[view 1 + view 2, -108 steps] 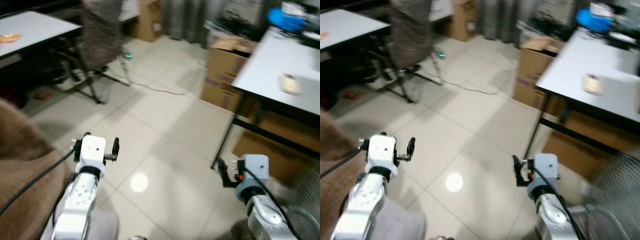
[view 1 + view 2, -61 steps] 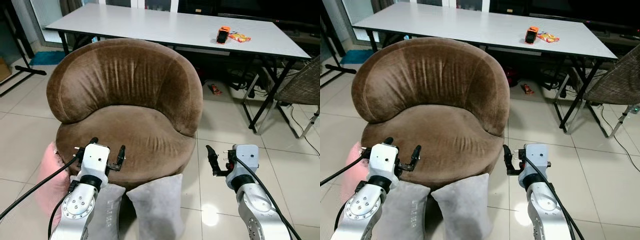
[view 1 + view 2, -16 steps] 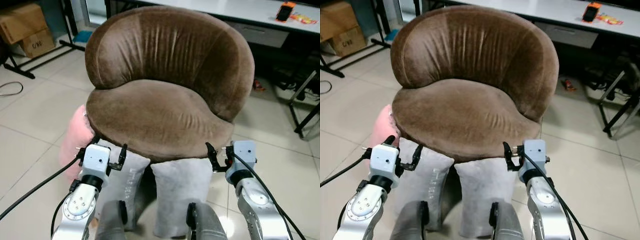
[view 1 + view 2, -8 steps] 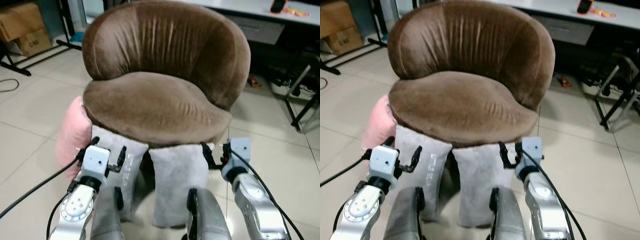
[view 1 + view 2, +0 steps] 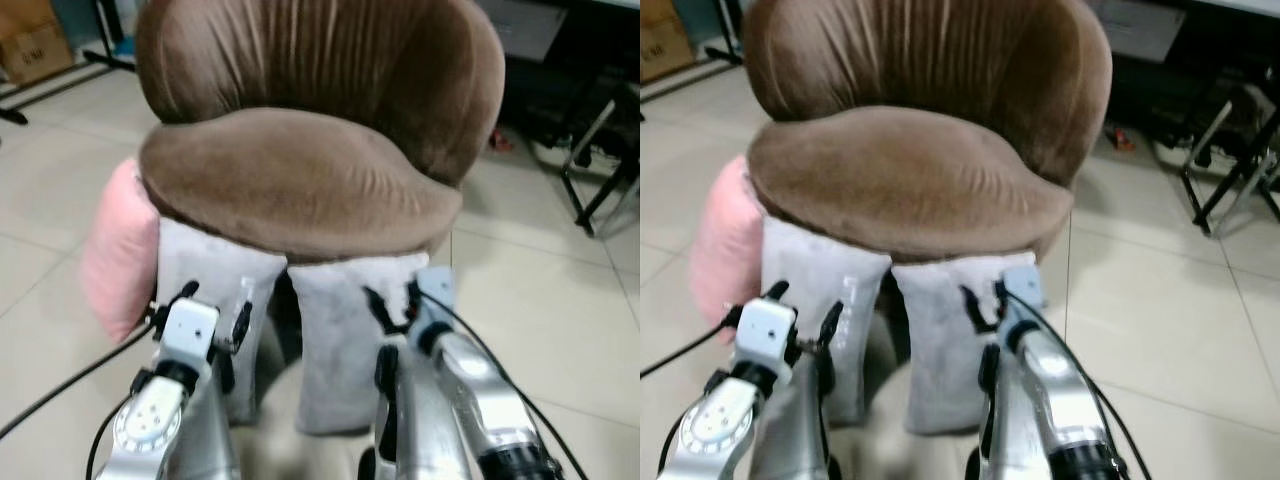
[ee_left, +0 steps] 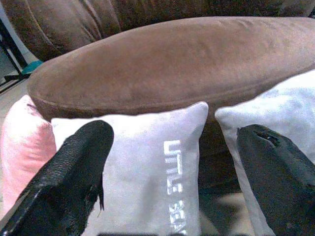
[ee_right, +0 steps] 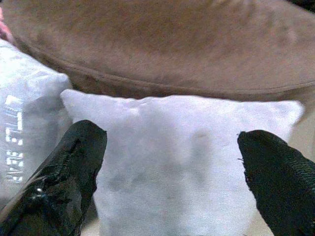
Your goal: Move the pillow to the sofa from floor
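Approach is the step in hand, by my reading: both pincers are lined up on the grey pillows and neither has hold of anything yet. The right pincer (image 5: 980, 288) hangs with its fingers spread wide, close before the upper edge of the plain grey pillow (image 7: 182, 147), which fills the gap between the fingers in the right wrist view. The left pincer (image 5: 212, 305) is likewise wide open and empty, facing the lettered pillow (image 6: 142, 167) just ahead of it.

Both pillows stand upright on the floor (image 5: 540, 300), side by side, leaning against the sofa (image 5: 300, 180) with their tops in front of the edge of its seat. Beyond the lettered pillow, on the far side from the right pincer, a pink cushion (image 5: 115, 250) rests against the sofa's flank.

Next, I judge, the right pincer must push on until the plain pillow's top edge sits between its fingers, close on the fabric, draw the pillow away from the seat's edge, then lift it onto the seat. Soft stuffing may slump or slip, so a deep bite looks wise.

Both silver arms reach forward and down from the bottom of the head views, the right one stretched further toward the sofa than the left.
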`<state>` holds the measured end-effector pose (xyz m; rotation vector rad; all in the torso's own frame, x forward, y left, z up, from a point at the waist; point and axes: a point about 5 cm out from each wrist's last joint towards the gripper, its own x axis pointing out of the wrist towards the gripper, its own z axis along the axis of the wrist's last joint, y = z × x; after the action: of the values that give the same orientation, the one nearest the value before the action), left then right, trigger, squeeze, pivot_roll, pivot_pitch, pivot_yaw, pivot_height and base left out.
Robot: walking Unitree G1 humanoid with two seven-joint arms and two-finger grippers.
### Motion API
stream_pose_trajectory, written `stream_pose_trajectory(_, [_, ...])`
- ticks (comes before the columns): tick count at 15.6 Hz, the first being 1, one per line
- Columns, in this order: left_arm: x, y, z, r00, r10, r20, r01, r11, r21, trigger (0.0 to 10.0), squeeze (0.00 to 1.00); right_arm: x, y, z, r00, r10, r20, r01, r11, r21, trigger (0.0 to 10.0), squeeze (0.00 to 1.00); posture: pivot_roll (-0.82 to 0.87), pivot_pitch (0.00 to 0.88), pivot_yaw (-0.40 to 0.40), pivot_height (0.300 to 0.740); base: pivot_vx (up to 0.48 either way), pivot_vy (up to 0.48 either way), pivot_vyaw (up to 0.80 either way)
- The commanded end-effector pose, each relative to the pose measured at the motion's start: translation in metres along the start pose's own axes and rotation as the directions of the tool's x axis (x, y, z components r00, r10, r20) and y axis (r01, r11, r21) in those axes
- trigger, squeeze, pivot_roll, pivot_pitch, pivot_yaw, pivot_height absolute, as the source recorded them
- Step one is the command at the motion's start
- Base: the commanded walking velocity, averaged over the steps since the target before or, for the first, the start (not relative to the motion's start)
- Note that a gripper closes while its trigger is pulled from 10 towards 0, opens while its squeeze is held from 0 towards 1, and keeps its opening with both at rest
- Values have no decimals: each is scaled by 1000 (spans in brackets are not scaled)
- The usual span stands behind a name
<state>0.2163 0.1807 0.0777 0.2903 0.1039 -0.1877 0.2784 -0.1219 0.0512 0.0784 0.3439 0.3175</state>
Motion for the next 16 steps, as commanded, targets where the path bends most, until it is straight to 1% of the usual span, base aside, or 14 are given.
stream_pose_trajectory(1, [-2, 2, 2, 1000, -14, 2, 14, 1000, 0, 10000, 0, 5, 0, 4, 1000, 18, 24, -19, 1000, 23, 10000, 1000, 8, 0, -69, 405, 0, 0, 0])
stream_pose_trajectory(2, [-2, 4, 2, 1000, -30, 0, 30, 1000, 5, 10000, 0, 9, 2, 7, 999, 26, 33, -27, 999, 35, 10000, 1000, 10, 0, -66, 405, 0, 0, 0])
stream_pose_trajectory(3, [-4, 7, 2, 997, -81, -5, 81, 997, 8, 10000, 0, 23, 8, 4, 1000, 9, -14, -8, 1000, 25, 10000, 1000, 14, 0, -56, 405, 0, 0, 0])
stream_pose_trajectory(4, [-7, 6, 3, 991, -135, -7, 135, 991, 10, 10000, 0, 32, 13, 2, 999, -2, -50, 3, 1000, 20, 10000, 1000, 22, 8, -52, 405, 0, 0, 0])
stream_pose_trajectory(5, [-9, 7, 4, 988, -155, -4, 156, 988, 12, 10000, 0, 36, 15, 3, 998, -3, -56, 5, 1000, 24, 10000, 1000, 29, 23, -51, 405, 0, 0, 0])
stream_pose_trajectory(7, [-14, 15, 10, 981, -192, -6, 193, 981, 34, 10000, 0, 51, 20, 5, 995, -35, -93, 36, 999, 11, 10000, 1000, 57, 111, -60, 405, 0, 0, 0])
stream_pose_trajectory(8, [-14, 17, 14, 980, -200, 1, 200, 979, 36, 10000, 0, 55, 19, 6, 994, -54, -100, 56, 998, 16, 10000, 1000, 64, 132, -63, 405, 0, 0, 0])
stream_pose_trajectory(9, [-14, 20, 19, 978, -209, 9, 208, 977, 36, 10000, 0, 59, 22, 5, 990, -70, -121, 69, 998, -7, 10000, 0, 73, 180, -64, 405, 0, 0, 0])
stream_pose_trajectory(10, [-19, 17, 21, 971, -239, 2, 239, 971, 35, 10000, 0, 61, 25, 0, 985, -79, -156, 73, 996, -42, 10000, 0, 77, 212, -70, 405, 0, 0, 0])
stream_pose_trajectory(11, [-23, 16, 21, 968, -252, -6, 252, 967, 22, 10000, 0, 63, 30, -3, 982, -68, -175, 63, 997, -34, 10000, 0, 74, 214, -72, 405, 0, 0, 0])
stream_pose_trajectory(12, [-26, 13, 19, 961, -276, -24, 277, 961, 2, 10000, 0, 63, 34, -5, 982, -50, -184, 51, 999, -2, 10000, 0, 76, 217, -76, 405, 0, 0, 0])
stream_pose_trajectory(13, [-28, 11, 18, 956, -292, -32, 292, 956, -5, 10000, 0, 64, 37, -5, 982, -41, -185, 43, 999, 9, 9725, 0, 80, 219, -78, 405, 0, 0, 0])
stream_pose_trajectory(14, [-35, 7, 17, 938, -341, -60, 340, 940, -19, 10000, 0, 65, 43, -6, 982, -29, -185, 30, 1000, 1, 0, 0, 87, 227, -84, 405, 0, 0, 0])
stream_pose_trajectory(16, [-40, 6, 17, 932, -354, -70, 353, 935, -28, 10000, 0, 66, 44, -5, 981, -45, -188, 30, 996, -84, 0, 0, 90, 228, -89, 405, 0, 0, 0])
